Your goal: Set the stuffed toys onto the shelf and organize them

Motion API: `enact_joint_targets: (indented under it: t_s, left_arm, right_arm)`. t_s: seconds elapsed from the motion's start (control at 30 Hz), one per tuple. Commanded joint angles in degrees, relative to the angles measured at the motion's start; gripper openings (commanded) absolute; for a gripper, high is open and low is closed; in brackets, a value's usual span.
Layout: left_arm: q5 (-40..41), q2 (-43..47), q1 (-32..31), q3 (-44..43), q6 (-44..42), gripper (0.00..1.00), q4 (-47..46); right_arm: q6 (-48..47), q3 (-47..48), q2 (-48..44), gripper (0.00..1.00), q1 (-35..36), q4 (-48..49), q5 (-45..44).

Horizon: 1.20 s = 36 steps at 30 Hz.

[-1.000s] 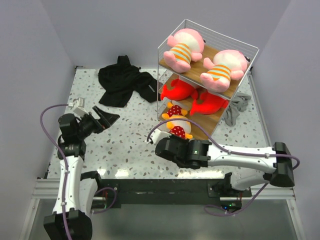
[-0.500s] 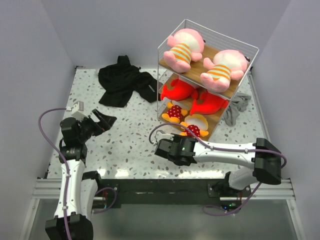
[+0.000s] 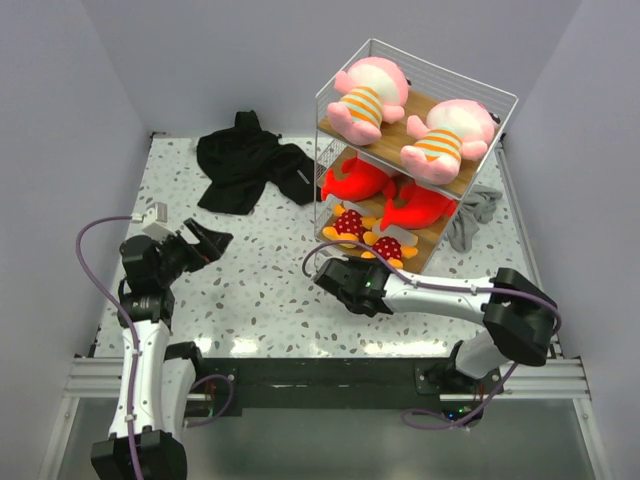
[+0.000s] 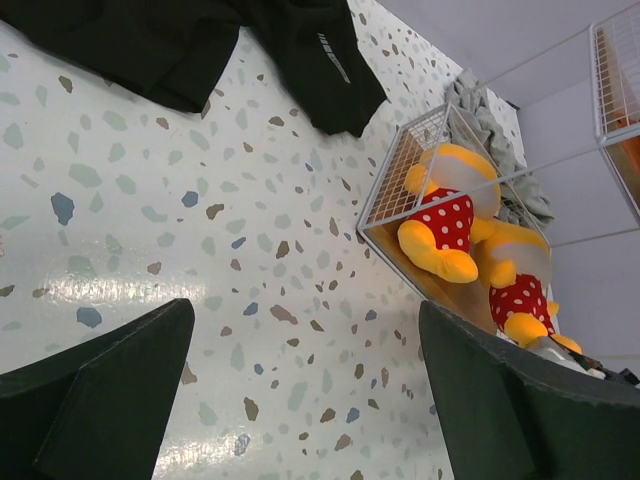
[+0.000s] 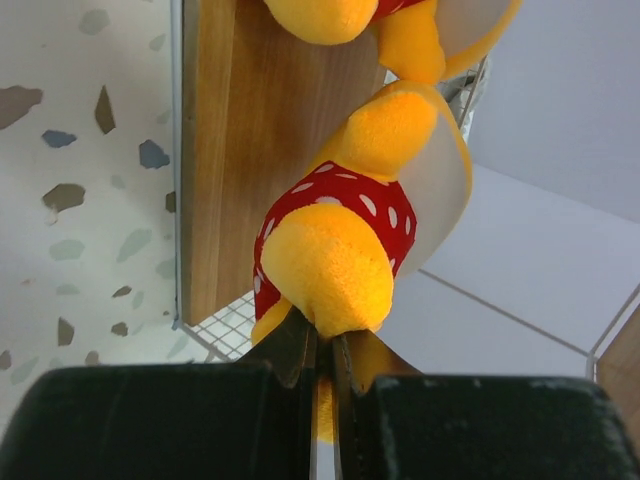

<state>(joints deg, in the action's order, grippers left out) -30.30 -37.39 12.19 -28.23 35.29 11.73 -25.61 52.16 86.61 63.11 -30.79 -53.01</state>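
Right now the right gripper [image 5: 322,352] is seen clamped on a sliver of the orange-yellow toy [image 5: 345,240], lower centre of the wrist frame. That toy is laid on the bottom board of the shelf [image 3: 392,132]. At frame left the left gripper [image 4: 305,312] is held wide open over the speckled table [image 4: 150,200].

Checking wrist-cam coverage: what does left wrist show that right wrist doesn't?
Left wrist only: crumpled black fabric garment, grey cloth beyond the white wire shelf, left jaws wide open, empty.
Right wrist only: close-up of right jaws shut on the lower end of one orange-yellow plush toy with red polka-dot bib.
Both: that toy, the second orange-yellow plush toy, the shelf's light wooden bottom board, the speckled tabletop.
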Motion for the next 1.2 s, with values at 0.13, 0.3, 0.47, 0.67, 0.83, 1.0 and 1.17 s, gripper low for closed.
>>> enact_joint_targets:
  t_s: [0.13, 0.3, 0.47, 0.67, 0.83, 1.0, 1.17]
  left_arm:
    - [0.33, 0.74, -0.41, -0.16, -1.54, 0.99, -1.09]
    - [0.33, 0.47, -0.41, -0.25, -1.63, 0.99, -1.09]
    - [0.51, 0.30, -0.58, -0.42, -1.71, 0.99, -0.92]
    - [0.68, 0.47, -0.67, -0.34, -1.80, 0.99, -0.74]
    - [0.77, 0.56, -0.67, -0.42, -1.80, 0.99, -0.74]
    - [0.95, 0.65, -0.76, -0.42, -1.80, 0.99, -0.65]
    - [1.12, 0.82, -0.76, -0.42, -1.63, 0.99, -0.65]
  right_arm:
    - [-3.40, -0.39, 3.74, 0.06, -5.45, 4.78, 0.54]
    - [-2.70, -2.15, 4.71, 0.13, -6.68, 6.17, 1.86]
    - [-4.01, -4.17, 5.06, 0.24, -7.91, 10.83, 2.91]
    - [-4.54, -5.31, 5.42, 0.37, -9.06, 13.03, 4.67]
    - [-4.72, -6.19, 4.36, 0.48, -9.67, 14.08, 6.60]
    - [-4.28, -6.72, 3.75, 0.52, -10.38, 14.26, 7.66]
    - [-2.26, -5.58, 2.69, 0.57, -10.38, 11.10, 9.42]
